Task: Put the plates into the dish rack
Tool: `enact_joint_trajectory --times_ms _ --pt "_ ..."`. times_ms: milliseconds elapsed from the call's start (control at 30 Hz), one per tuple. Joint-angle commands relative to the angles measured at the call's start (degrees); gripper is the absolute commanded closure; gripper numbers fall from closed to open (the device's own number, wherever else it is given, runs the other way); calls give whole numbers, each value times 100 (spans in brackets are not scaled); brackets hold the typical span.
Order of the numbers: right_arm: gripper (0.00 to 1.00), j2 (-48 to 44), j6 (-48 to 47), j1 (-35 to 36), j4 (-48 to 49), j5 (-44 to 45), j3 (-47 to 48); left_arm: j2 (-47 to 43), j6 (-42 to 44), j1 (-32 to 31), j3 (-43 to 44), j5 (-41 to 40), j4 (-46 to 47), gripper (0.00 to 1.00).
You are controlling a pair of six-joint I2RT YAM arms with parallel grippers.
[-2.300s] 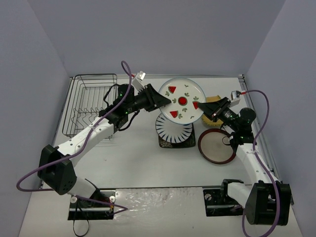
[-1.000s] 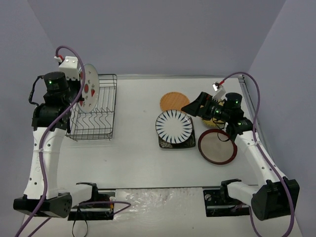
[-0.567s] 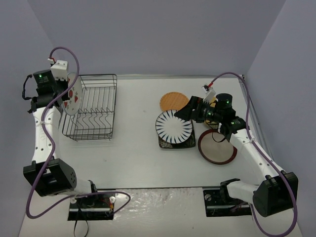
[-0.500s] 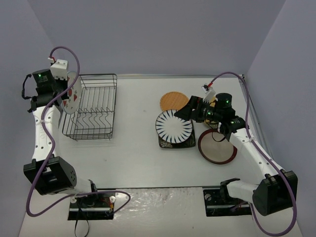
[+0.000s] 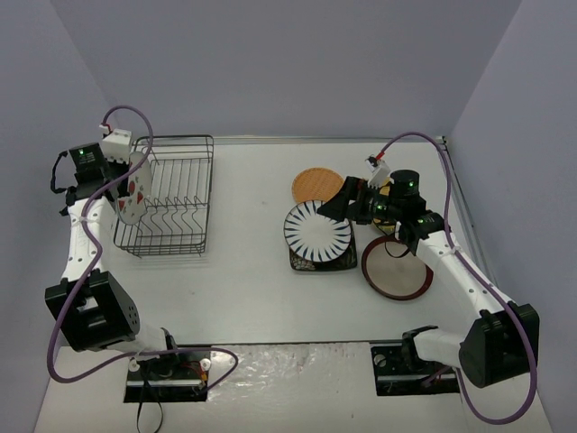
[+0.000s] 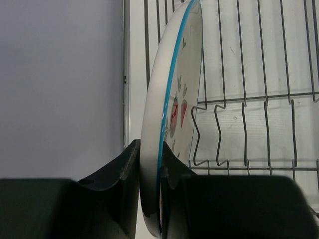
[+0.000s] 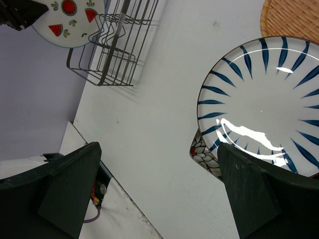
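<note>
White watermelon plate (image 6: 169,124) clamped upright on edge in left gripper (image 6: 149,169), at left rim of wire dish rack (image 5: 185,171); right gripper (image 7: 159,169) spread wide, empty, over dark-striped plate (image 7: 264,99).
</note>
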Motion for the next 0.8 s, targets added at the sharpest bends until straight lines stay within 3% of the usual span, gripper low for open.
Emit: enact_joint_trajectory --times_ms 0,500,633,767 --pt "0 -38 -107 18 247 -32 144 -187 -165 50 176 139 1193 100" --pt "0 -81 -167 -9 243 138 -16 -444 -803 236 -960 218 1776 98" --pt "0 -141 -160 -19 227 199 -75 -515 -934 243 -1056 121 1772 81" --pt "0 -275 -168 -75 188 320 -198 -675 -1083 243 -1129 -14 1772 54"
